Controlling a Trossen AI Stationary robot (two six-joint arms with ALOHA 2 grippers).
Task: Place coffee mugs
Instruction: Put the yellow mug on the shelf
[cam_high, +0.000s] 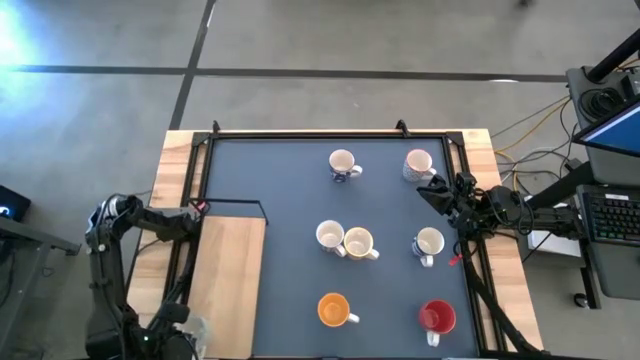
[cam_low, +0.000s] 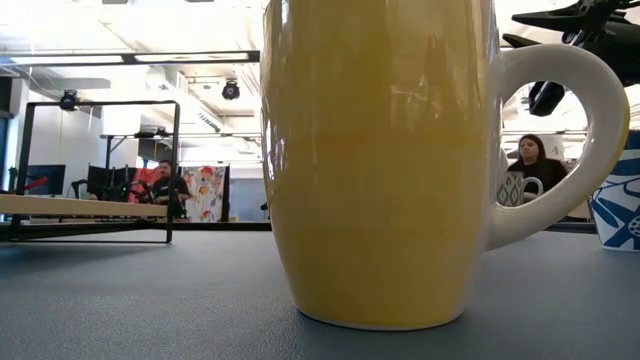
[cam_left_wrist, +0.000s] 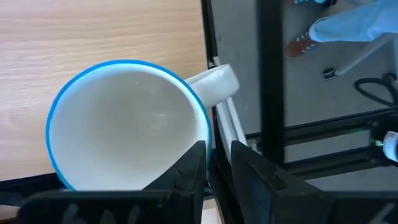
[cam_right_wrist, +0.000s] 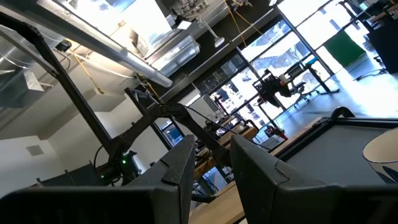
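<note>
Mugs stand spread over the dark mat (cam_high: 290, 200), seven counted from above: two near its far edge, a cream one (cam_high: 342, 163) and a white one (cam_high: 418, 164); a touching pair at the middle (cam_high: 330, 235) (cam_high: 359, 242); one white mug (cam_high: 429, 242) by the right edge; an orange mug (cam_high: 333, 309) and a red mug (cam_high: 437, 317) along the near edge. An eighth, a blue-rimmed mug (cam_left_wrist: 127, 121), shows to the left wrist camera and partly from above. The left gripper (cam_left_wrist: 217, 163), at the tabletop's left edge beside the wooden board (cam_high: 228, 280), pinches that mug's rim between narrowly set fingers. Wide bare mat lies left of the mugs. The right gripper (cam_high: 432, 191) hangs over the right edge between two white mugs, fingers close together with nothing between them. In the low view a yellow mug (cam_low: 380, 160) hides the middle of the table.
</note>
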